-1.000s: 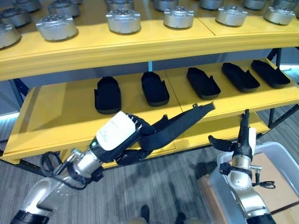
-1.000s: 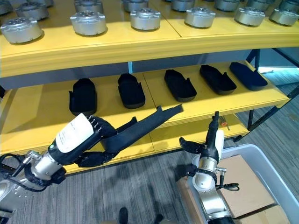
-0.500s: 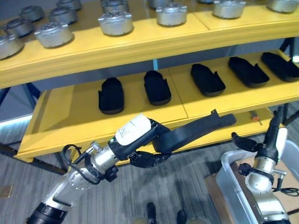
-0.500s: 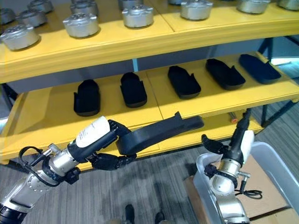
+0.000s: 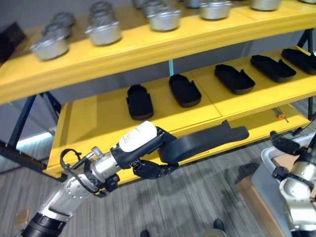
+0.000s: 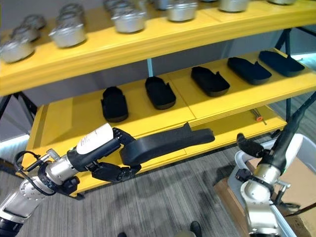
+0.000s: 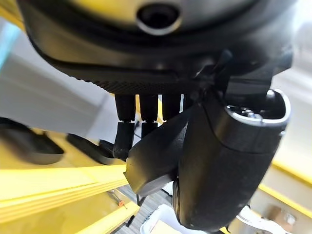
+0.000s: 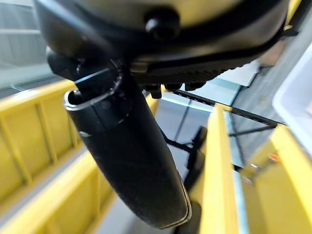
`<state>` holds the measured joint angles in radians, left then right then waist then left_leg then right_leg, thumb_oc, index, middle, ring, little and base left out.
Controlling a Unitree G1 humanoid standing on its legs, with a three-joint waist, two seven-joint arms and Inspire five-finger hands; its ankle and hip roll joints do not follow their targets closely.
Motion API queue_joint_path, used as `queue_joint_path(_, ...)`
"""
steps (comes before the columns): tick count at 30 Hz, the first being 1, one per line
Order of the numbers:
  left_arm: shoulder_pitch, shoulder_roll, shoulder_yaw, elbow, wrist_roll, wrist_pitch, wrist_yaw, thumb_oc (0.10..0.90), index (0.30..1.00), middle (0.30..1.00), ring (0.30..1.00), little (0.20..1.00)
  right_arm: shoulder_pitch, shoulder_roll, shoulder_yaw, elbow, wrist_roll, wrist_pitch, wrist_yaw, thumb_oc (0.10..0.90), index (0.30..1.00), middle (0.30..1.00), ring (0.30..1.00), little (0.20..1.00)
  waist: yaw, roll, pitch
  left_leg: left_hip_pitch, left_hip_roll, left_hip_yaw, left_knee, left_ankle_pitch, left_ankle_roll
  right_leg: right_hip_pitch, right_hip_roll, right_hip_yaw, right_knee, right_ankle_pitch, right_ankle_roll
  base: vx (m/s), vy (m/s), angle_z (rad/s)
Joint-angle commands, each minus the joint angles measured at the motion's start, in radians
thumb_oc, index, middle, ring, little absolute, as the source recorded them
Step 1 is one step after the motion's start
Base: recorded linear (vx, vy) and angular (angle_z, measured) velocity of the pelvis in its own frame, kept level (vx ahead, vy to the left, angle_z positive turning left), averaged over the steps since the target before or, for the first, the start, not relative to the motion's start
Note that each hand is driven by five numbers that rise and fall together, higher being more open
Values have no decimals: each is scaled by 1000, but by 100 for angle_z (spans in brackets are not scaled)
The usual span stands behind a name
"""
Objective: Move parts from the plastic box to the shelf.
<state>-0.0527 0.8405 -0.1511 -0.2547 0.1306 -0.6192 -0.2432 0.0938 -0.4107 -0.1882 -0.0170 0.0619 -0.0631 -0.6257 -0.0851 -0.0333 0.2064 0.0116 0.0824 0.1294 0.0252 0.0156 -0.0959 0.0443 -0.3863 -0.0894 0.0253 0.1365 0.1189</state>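
1. We see a yellow shelf unit [image 5: 148, 49] on dark blue uprights, standing on a grey striped carpet floor [image 5: 207, 197].
2. Its top level carries a row of round silver metal parts [image 5: 103, 32], running from 9 o'clock toward 1 o'clock.
3. On the middle level [image 6: 74, 123] five black shoe-shaped parts [image 6: 159, 92] lie in a row, well apart from one another, from the centre out to 2 o'clock.
4. A small orange-handled tool [image 6: 256, 116] lies on the lowest level toward 3 o'clock.
5. Our left hand [image 5: 148, 150], coming in from 8 o'clock, has its fingers and thumb curled round one end of a long black part [image 5: 207, 140]; the left wrist view shows the fingers wrapped over it.
6. That part sticks out level toward 3 o'clock, in the air just in front of the middle level's front edge, not resting on it.
7. Our right hand [image 6: 269, 148] shows at 4 o'clock, pointing up, fingers straight and thumb spread aside, holding nothing.
8. It is above the far left corner of the grey plastic box [image 6: 237, 163], which has brown cardboard [image 6: 301, 182] inside.
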Motion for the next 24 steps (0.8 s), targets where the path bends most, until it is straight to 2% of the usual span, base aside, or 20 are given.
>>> queue_joint_path(1,-25,-33,156,-105,-64,-76,131,400,300,300,300,300,-104,-135,-9,-133,-33,-80,21,900,1000,1000,1000,1000,17,67,-64,91,50,-10,-86,-9,57,-7,93,-52,97,-122,44,-127,530,48)
queue_joint_path(2,29,-22,204,-113,-56,-109,123,400,300,300,300,300,-108,-121,3,-158,-84,-80,105,900,1000,1000,1000,1000,52,61,-62,105,23,39,-98,-22,70,-17,55,-142,103,-54,64,-109,412,24)
queue_joint_path(3,37,-20,210,-116,-54,-110,124,400,300,300,300,300,-109,-120,6,-159,-83,-82,112,900,1000,1000,1000,1000,55,59,-62,107,21,45,-100,-22,71,-17,52,-150,100,-47,67,-126,303,-22)
queue_joint_path(4,76,-8,234,-119,-49,-116,148,400,300,300,300,300,-126,-123,28,-170,-72,-74,133,900,1000,1000,1000,1000,86,52,-58,121,14,100,-107,-33,74,-28,24,-241,112,4,88,-101,181,-68)
queue_joint_path(5,99,-4,250,-118,-52,-121,165,400,300,300,300,300,-145,-125,44,-175,-74,-63,126,900,1000,1000,1000,1000,110,47,-58,128,9,138,-111,-42,79,-34,8,-306,125,24,99,-64,223,-71)
queue_joint_path(6,109,-4,259,-118,-50,-121,177,400,300,300,300,300,-154,-125,52,-176,-75,-61,120,900,1000,1000,1000,1000,119,47,-60,139,8,141,-112,-61,77,-31,5,-314,133,18,115,-89,197,-90)
queue_joint_path(7,123,-3,267,-118,-39,-130,200,400,300,300,300,300,-165,-134,64,-177,-68,-55,94,900,1000,1000,1000,1000,134,46,-56,134,2,172,-111,-56,88,-36,10,-354,158,6,98,-6,153,-87)
queue_joint_path(9,124,-5,268,-113,-41,-140,208,400,300,300,300,300,-168,-137,73,-179,-66,-55,66,900,1000,1000,1000,1000,139,46,-56,134,-4,152,-108,-70,95,-35,41,-333,194,-44,94,-26,115,-41)
queue_joint_path(10,124,-17,270,-109,-23,-156,245,400,300,300,300,300,-169,-130,81,-176,-85,-83,47,900,1000,1000,1000,1000,147,43,-54,114,-11,147,-100,-64,111,-44,87,-319,248,-104,60,-55,88,35)
queue_joint_path(11,131,-22,274,-109,-1,-162,274,400,300,300,300,300,-171,-129,84,-171,-100,-109,42,900,1000,1000,1000,1000,152,41,-53,107,-13,146,-98,-63,114,-43,111,-321,260,-132,48,-50,59,42)
queue_joint_path(12,133,-27,276,-106,21,-163,303,400,300,300,300,300,-177,-130,89,-170,-126,-132,39,900,1000,1000,1000,1000,154,37,-53,99,-15,141,-96,-61,114,-38,149,-316,251,-167,35,-68,-33,19)
queue_joint_path(13,130,-28,272,-103,34,-163,316,400,300,300,300,300,-182,-132,96,-170,-141,-140,32,900,1000,1000,1000,1000,151,33,-49,84,-18,145,-91,-43,115,-38,192,-311,214,-176,13,-19,-89,3)
queue_joint_path(15,82,-33,235,-84,60,-137,335,400,300,300,300,300,-189,-143,115,-164,-181,-166,22,900,1000,1000,1000,1000,118,23,-48,65,-41,72,-74,-40,108,-19,295,-186,97,-187,-23,70,-107,28)
queue_joint_path(17,66,-38,224,-76,80,-118,358,400,300,300,300,300,-183,-152,115,-163,-169,-209,49,900,1000,1000,1000,1000,101,19,-58,52,-53,45,-73,-38,105,-8,322,-132,54,-184,-37,74,-69,98)
queue_joint_path(20,83,-51,222,-71,117,-118,386,400,300,300,300,300,-170,-155,114,-167,-147,-234,68,900,1000,1000,1000,1000,99,17,-74,46,-58,46,-75,-37,95,11,323,-126,0,-162,-35,101,-75,3)
queue_joint_path(21,108,-56,234,-67,146,-122,414,400,300,300,300,300,-162,-155,110,-162,-81,-240,86,900,1000,1000,1000,1000,98,18,-83,49,-61,52,-68,-42,92,26,319,-121,-31,-150,-34,126,-71,-7)
queue_joint_path(22,112,-56,235,-67,150,-122,421,400,300,300,300,300,-160,-155,110,-163,-78,-243,86,900,1000,1000,1000,1000,97,18,-85,49,-62,53,-66,-44,91,28,319,-120,-37,-147,-34,184,-103,-12)
queue_joint_path(23,136,-54,258,-68,151,-117,454,400,300,300,300,300,-150,-150,100,-171,-114,-282,83,900,1000,1000,1000,1000,93,20,-89,50,-63,57,-44,-55,87,35,314,-110,-58,-135,-32,134,-75,-4)
queue_joint_path(24,150,-56,277,-65,157,-119,471,400,300,300,300,300,-140,-147,93,-184,-138,-293,72,900,1000,1000,1000,1000,90,21,-91,48,-64,64,-23,-65,85,39,311,-105,-69,-130,-32,154,-84,0)
